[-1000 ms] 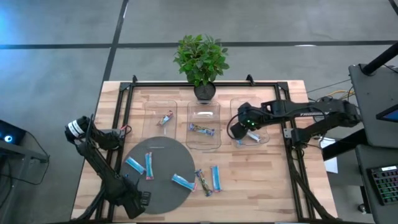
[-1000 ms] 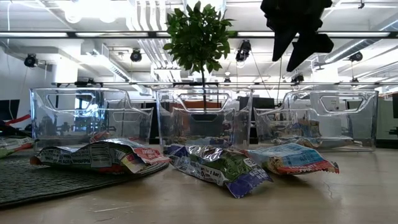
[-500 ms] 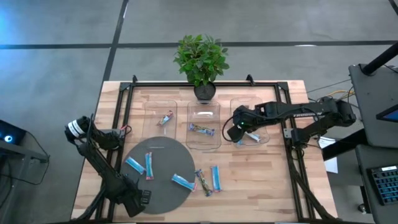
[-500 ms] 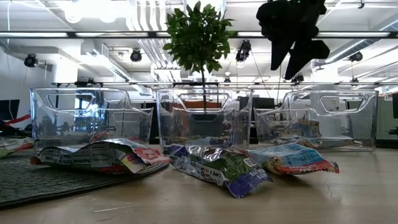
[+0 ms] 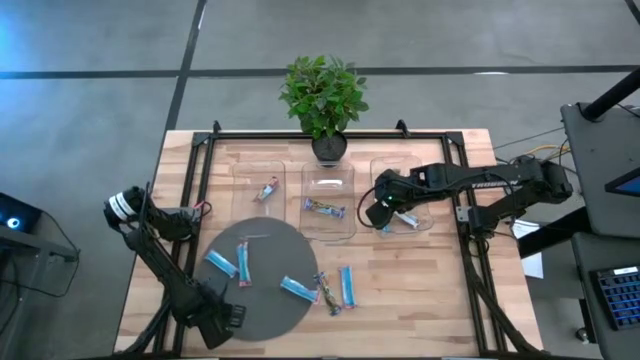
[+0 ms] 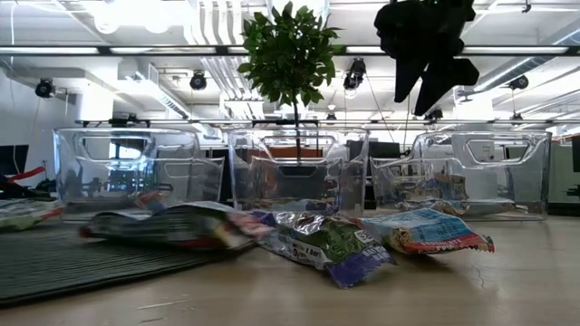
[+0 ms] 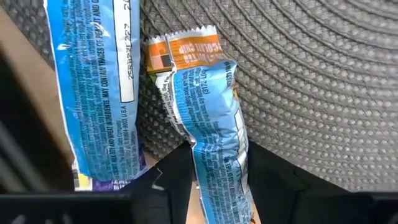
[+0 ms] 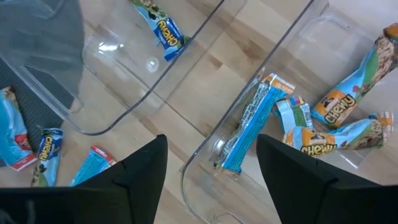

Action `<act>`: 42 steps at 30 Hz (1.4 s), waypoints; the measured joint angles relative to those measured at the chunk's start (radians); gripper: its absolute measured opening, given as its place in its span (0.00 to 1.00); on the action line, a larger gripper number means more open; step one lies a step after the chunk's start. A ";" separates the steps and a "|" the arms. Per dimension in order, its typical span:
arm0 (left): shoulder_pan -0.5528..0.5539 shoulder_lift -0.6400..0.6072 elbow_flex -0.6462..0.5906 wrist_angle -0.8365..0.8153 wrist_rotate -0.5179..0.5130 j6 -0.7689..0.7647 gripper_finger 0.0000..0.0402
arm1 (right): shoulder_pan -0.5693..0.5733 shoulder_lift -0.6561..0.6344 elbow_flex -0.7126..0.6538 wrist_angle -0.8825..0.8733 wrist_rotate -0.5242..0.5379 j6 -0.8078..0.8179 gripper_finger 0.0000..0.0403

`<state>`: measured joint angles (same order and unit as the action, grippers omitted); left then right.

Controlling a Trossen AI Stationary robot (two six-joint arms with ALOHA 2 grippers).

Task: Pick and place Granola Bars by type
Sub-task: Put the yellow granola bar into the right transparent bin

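Surface: pale wooden table [image 5: 400, 290] with a round grey woven mat [image 5: 262, 300].
Left gripper [image 7: 214, 186]: fingers closing on a blue wrapped granola bar [image 7: 211, 124] on the mat.
Right gripper [image 5: 378, 213]: fingers spread, empty, above the right clear plastic tray [image 5: 425, 222] holding blue bars [image 8: 252, 127].

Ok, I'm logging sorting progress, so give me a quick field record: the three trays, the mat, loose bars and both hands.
left tray: one bar
middle tray: one multicoloured bar
right tray: several bars
round mat: five blue bars
bare wood beside the mat: two loose bars
right hand: open, empty, above the right tray's inner edge
left hand: at the mat's near edge
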<state>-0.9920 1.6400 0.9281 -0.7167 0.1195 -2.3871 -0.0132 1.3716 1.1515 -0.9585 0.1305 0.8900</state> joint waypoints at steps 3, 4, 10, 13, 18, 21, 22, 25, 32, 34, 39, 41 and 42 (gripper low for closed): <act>0.001 -0.008 0.012 -0.011 -0.076 0.006 0.29 | 0.000 0.000 0.000 0.004 0.001 -0.003 0.58; 0.002 -0.013 0.015 -0.017 -0.093 0.008 0.28 | 0.000 0.000 0.000 0.008 0.003 -0.004 0.58; 0.002 -0.036 0.016 -0.031 -0.134 0.016 0.17 | 0.000 -0.001 0.000 0.014 0.026 -0.004 0.56; 0.001 -0.053 0.026 -0.027 -0.214 0.023 0.14 | 0.000 -0.001 0.000 0.016 0.026 -0.004 0.56; -0.009 -0.153 0.059 0.006 -0.602 0.134 0.13 | 0.000 -0.002 0.002 0.021 0.026 -0.004 0.56; -0.048 -0.251 0.061 0.100 -1.043 0.357 0.13 | 0.000 -0.003 0.014 0.028 0.022 -0.006 0.56; -0.064 -0.289 0.057 0.148 -1.184 0.444 0.13 | 0.000 -0.003 0.021 0.028 0.020 -0.009 0.56; -0.097 -0.409 0.026 0.201 -1.414 0.606 0.13 | 0.000 -0.004 0.045 0.031 0.006 -0.019 0.56; -0.074 -0.585 -0.066 0.276 -1.415 0.778 0.13 | 0.016 -0.011 0.098 0.030 -0.004 -0.035 0.56; -0.060 -0.613 -0.103 0.356 -1.413 0.847 0.13 | 0.029 -0.021 0.112 0.044 -0.014 -0.025 0.56; 0.012 -0.646 -0.208 0.664 -1.349 1.082 0.13 | 0.048 -0.029 0.105 0.359 -0.158 0.025 0.56; 0.054 -0.641 -0.247 0.799 -1.287 1.195 0.13 | 0.048 -0.011 0.093 0.540 -0.222 0.056 0.56; 0.074 -0.638 -0.263 0.868 -1.257 1.244 0.13 | 0.048 0.003 0.092 0.611 -0.244 0.071 0.56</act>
<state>-0.9180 1.0019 0.6650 0.1511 -1.1379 -1.1427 0.0353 1.3748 1.2433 -0.3472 -0.1138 0.9608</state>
